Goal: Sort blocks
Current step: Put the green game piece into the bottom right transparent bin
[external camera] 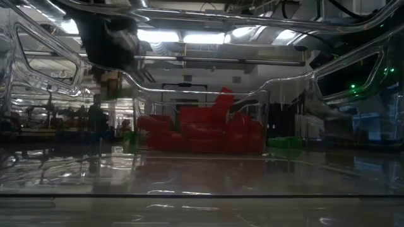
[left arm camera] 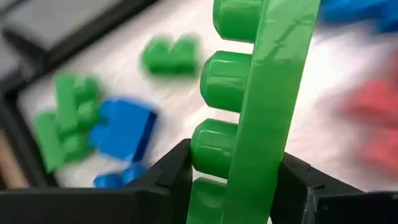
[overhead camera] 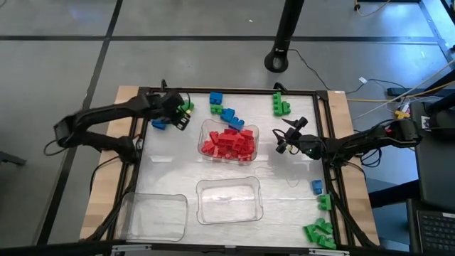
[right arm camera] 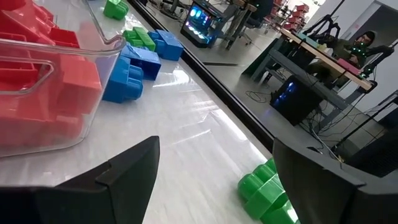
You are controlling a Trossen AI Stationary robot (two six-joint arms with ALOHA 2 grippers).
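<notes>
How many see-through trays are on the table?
3: one tray full of red blocks mid-table, one empty tray below it, and another empty tray at the lower left.

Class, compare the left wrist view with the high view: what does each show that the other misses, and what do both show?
Left wrist only: studs on the green block clamped between the left gripper's jaws. High only: two empty trays and the right gripper, open beside the red tray. Both: the held green block, red blocks, and loose green and blue blocks.

A grey floor (overhead camera: 64,64) crossed by dark seams is lying around the table. Ceiling lights (external camera: 189,36) are glowing, and desks (right arm camera: 323,56) with monitors (right arm camera: 202,18) are standing behind.
</notes>
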